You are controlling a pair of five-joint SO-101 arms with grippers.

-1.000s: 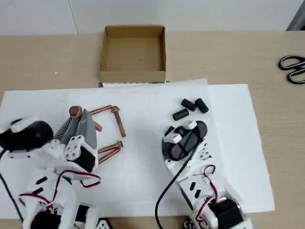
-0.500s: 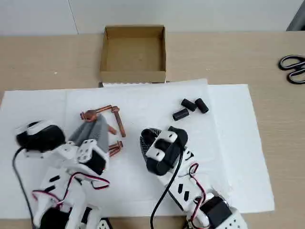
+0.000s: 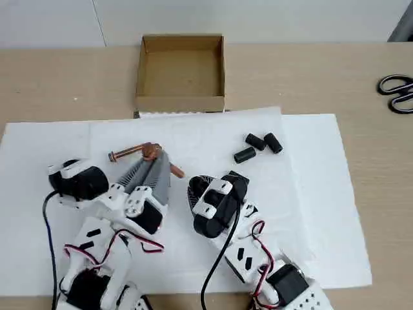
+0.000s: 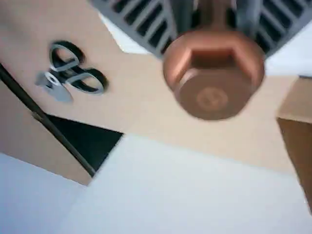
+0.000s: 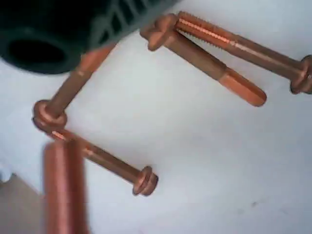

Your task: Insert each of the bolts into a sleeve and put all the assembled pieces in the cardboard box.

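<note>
Over the paper's left half: the left gripper [image 3: 152, 165] is clamped on a copper bolt [image 4: 213, 80], pinched just below the hex head. The shank tip juts toward the other arm, and that free end is what has to enter a bore.
Right gripper [image 3: 196, 192]: closed around a black sleeve [image 5: 34, 46], just beside the left arm's fingers. The bore is open, so it looks like it's offering the hole.
Step in hand: lining up bolt and sleeve for an insertion, I'd say. They're not mated yet.
Loose bolts [image 5: 209, 66]: scattered on the white paper [image 3: 310, 194] beneath the held sleeve.
Spare sleeves [image 3: 258, 145]: three clustered well apart from both grippers, and a fourth right beside the right one, partly hidden.
Cardboard box [image 3: 181, 102]: at the paper's far edge, with no assembled pieces in it yet.
</note>
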